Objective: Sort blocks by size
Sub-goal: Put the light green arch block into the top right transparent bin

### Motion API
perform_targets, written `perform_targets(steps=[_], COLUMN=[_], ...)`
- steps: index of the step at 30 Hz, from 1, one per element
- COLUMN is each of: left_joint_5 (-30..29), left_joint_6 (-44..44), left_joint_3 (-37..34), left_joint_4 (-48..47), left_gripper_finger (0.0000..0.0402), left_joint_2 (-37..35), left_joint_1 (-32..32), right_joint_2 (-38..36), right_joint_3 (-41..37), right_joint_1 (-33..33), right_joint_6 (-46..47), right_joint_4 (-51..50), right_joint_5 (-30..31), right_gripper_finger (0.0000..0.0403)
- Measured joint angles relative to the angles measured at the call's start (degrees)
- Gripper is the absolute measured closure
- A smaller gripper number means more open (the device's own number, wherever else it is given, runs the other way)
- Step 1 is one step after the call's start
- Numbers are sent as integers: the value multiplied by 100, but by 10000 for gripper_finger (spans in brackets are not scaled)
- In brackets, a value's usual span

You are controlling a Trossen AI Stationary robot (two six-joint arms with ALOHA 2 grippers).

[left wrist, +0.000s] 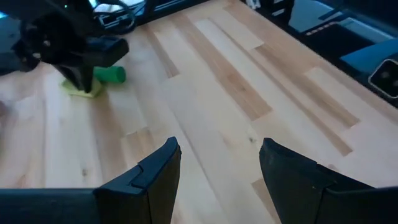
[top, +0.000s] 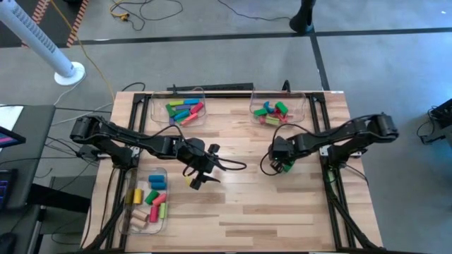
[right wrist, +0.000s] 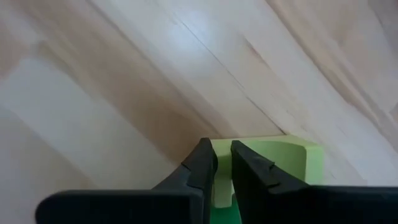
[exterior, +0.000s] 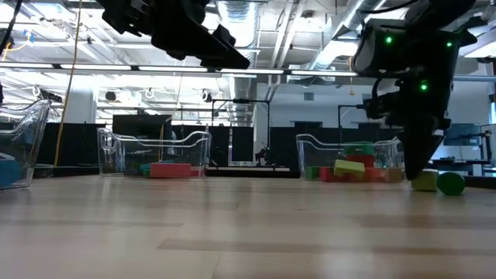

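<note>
My right gripper (top: pixel 285 164) stands right of the table's middle, fingers pointing down on a yellow-green block (right wrist: pixel 273 158) that lies on the table. A green cylinder (exterior: pixel 451 183) lies beside that block (exterior: pixel 424 180). Both also show in the left wrist view, the block (left wrist: pixel 84 90) under the right gripper and the cylinder (left wrist: pixel 112 74) next to it. My left gripper (left wrist: pixel 217 168) hangs open and empty above the bare table's middle (top: pixel 205 168). The other blocks lie in three clear bins. My right gripper comes from above and has a narrow part at one end of the yellow-green block (right wrist: pixel 222 180) between its two nearly closed fingers. The block rests on the table. Whether the far finger (right wrist: pixel 252 171) stands in a hollow of the block, I cannot tell.
Clear bins with blocks stand at the far left (top: pixel 154 106), the far right (top: pixel 305 104) and the near left (top: pixel 134 215). A small yellow piece (top: pixel 191 182) shows by my left gripper. Black frame rails run along both table sides.
</note>
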Motion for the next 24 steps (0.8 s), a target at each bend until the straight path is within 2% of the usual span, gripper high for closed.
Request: perform_targets(steps=[5, 11, 15, 21, 24], left_joint_5=[-295, -355, -478, -1078, -1183], left_joint_6=[68, 346, 727, 1440, 1642], left_joint_3=[0, 0, 0, 0, 0], left_joint_4=[4, 192, 521, 1087, 1357], left_gripper_finger=[191, 191, 191, 191, 191], left_joint_2=[0, 0, 0, 0, 0], left_joint_1=[0, 4, 6, 13, 55], right_joint_2=[-280, -785, -1093, -1331, -1395], right_joint_3=[0, -2, -2, -2, -2], right_joint_1=[110, 278, 437, 646, 682], right_joint_6=[6, -78, -327, -813, -1077], right_joint_4=[297, 896, 1721, 3143, 3930], right_joint_5=[-28, -23, -84, -114, -113], right_gripper_finger=[329, 329, 330, 330, 330])
